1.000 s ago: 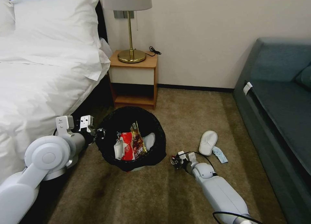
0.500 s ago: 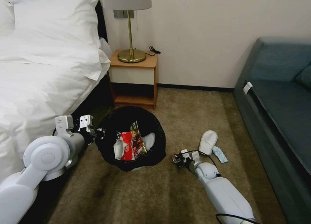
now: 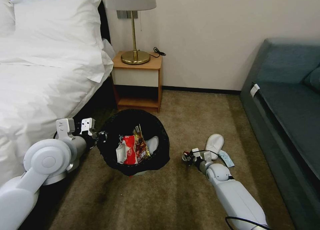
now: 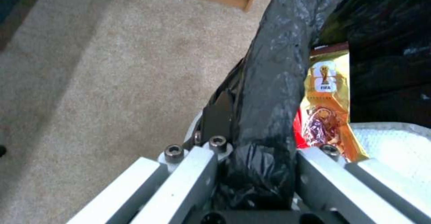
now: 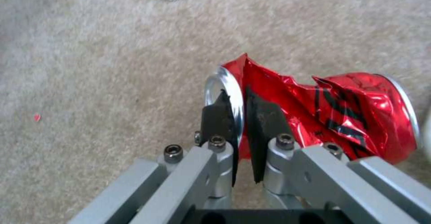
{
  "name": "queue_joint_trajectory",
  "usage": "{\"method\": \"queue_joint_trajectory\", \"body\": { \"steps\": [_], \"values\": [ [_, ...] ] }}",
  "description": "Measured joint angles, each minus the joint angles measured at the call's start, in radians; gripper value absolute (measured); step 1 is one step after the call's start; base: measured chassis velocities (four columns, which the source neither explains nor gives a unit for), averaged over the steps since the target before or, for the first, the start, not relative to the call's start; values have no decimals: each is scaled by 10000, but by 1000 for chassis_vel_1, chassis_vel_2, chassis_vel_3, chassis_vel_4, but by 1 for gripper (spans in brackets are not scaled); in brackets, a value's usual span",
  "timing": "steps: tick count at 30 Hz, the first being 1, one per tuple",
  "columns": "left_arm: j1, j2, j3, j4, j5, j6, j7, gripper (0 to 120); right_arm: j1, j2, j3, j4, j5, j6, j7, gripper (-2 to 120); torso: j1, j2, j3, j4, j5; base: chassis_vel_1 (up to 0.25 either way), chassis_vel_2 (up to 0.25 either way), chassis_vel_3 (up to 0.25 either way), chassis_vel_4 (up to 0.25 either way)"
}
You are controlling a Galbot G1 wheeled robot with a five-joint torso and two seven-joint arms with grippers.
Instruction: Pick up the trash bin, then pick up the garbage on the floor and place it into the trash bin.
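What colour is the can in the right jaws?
Shiny red with black stripes; right wrist view.

L pincer (image 3: 101,135) clamped low by robot's left side, R arm stretched fwd, R pincer (image 3: 187,156) pinched near floor.

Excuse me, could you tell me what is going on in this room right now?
The robot is tidying litter off the carpet. Its left gripper is clamped on the rim of the trash bin, which already holds wrappers. Its right gripper is low at the floor, shut on the end of a crushed red can beside a white slipper.
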Motion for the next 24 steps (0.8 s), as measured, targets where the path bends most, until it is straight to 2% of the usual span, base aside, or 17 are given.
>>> {"method": "queue_joint_trajectory", "body": {
  "steps": [24],
  "values": [
    [-187,-369,362,567,236,0,60,3,-203,-1251,1023,2699,851,-214,64,4,-2,0,-1,-1,-1,0,0,0,0]
  ]
}}
